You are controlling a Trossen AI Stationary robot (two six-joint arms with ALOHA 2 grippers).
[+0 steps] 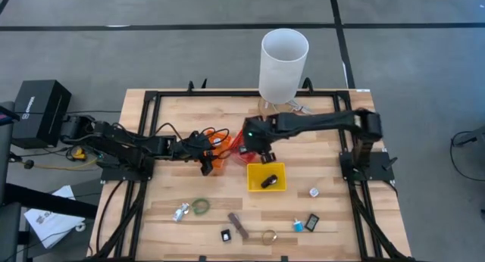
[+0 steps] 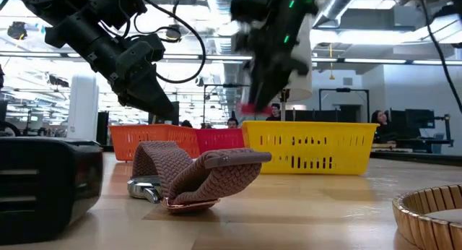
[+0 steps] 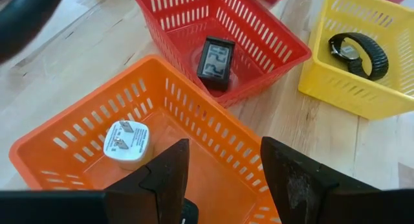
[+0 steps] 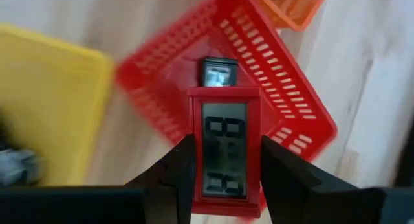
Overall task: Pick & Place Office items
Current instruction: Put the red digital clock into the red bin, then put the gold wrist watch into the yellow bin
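My right gripper (image 4: pixel 226 147) is shut on a small red-framed digital display (image 4: pixel 224 143). It hangs over the red basket (image 4: pixel 284 114), which holds a black display (image 4: pixel 217 72). In the high view this gripper (image 1: pixel 261 147) is above the red basket (image 1: pixel 238 151). My left gripper (image 3: pixel 223 153) stands open over the orange basket (image 3: pixel 71 136), where a white plug (image 3: pixel 126 143) lies on the floor. The yellow basket (image 1: pixel 267 176) holds a black watch (image 3: pixel 359 52). My right gripper pinches the red display by its two long sides (image 4: pixel 196 160), one finger on each, around its lower half. The fingers come from above, slanting down. The display is lifted clear over the red basket, its face toward the wrist camera.
Loose items lie on the near part of the table: a green ring (image 1: pixel 201 207), a silvery clip (image 1: pixel 182 211), a brown strap (image 1: pixel 238 226), a tan ring (image 1: pixel 269 235), small blocks (image 1: pixel 305 223). A tall white cylinder (image 1: pixel 283 61) stands at the far edge.
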